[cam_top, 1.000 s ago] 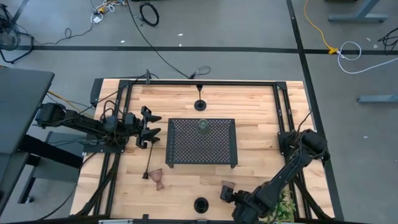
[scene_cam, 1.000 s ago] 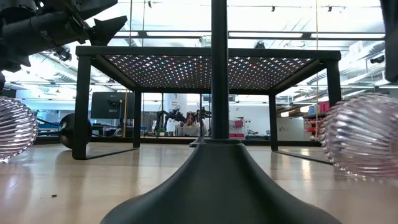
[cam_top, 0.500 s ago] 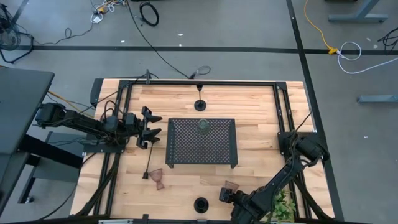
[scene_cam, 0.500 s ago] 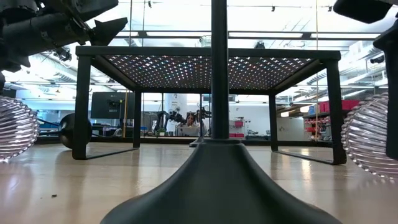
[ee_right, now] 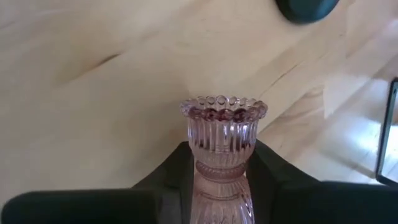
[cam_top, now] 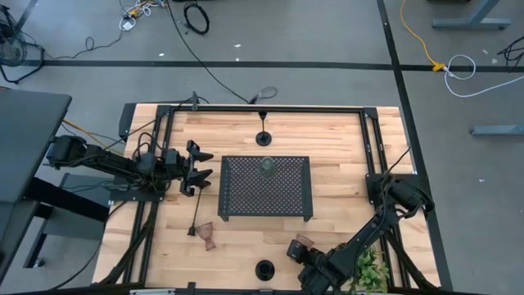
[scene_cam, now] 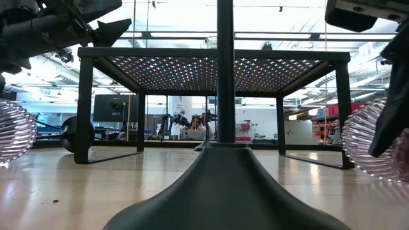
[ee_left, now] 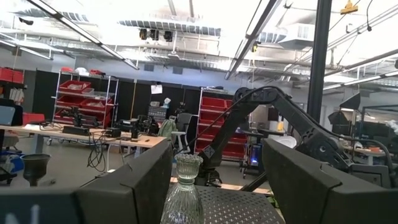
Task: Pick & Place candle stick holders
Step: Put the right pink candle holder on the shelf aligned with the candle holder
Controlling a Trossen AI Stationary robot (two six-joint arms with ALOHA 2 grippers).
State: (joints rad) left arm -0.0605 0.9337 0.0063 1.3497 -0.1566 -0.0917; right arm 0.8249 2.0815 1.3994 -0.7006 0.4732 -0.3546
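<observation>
Setting: a pale wooden desk (cam_top: 336,147) framed by black rails is seen from above on a grey floor strewn with cables; racks and workbenches fill the room behind it in the low view.
Tray: a black perforated tray (cam_top: 265,188) stands on legs at mid-desk, probably as the platform onto which the holders are to be set.
Green holder: the pale green glass holder (cam_top: 267,167) is already placed upright near the tray's upper edge.
Right end effector: the right end effector (cam_top: 299,250), at the lower centre-right of the high view, is clamped on a pinkish-brown glass holder (ee_right: 222,140) at its narrow waist, presumably because the waist gives the firmest hold; the beaded rim projects clear of the fingers.
Left end effector: the left end effector (cam_top: 196,167) is held beside the tray's left edge with its fingers apart and nothing between them, aimed across the tray, apparently waiting.
Other holders: a second pinkish-brown holder (cam_top: 208,235) lies at lower left beside a toppled black stemmed holder (cam_top: 195,215); one black holder (cam_top: 263,133) stands at upper centre, another (cam_top: 264,270) at the bottom edge.
Plant: a leafy plant (cam_top: 370,268) sits at lower right.
</observation>
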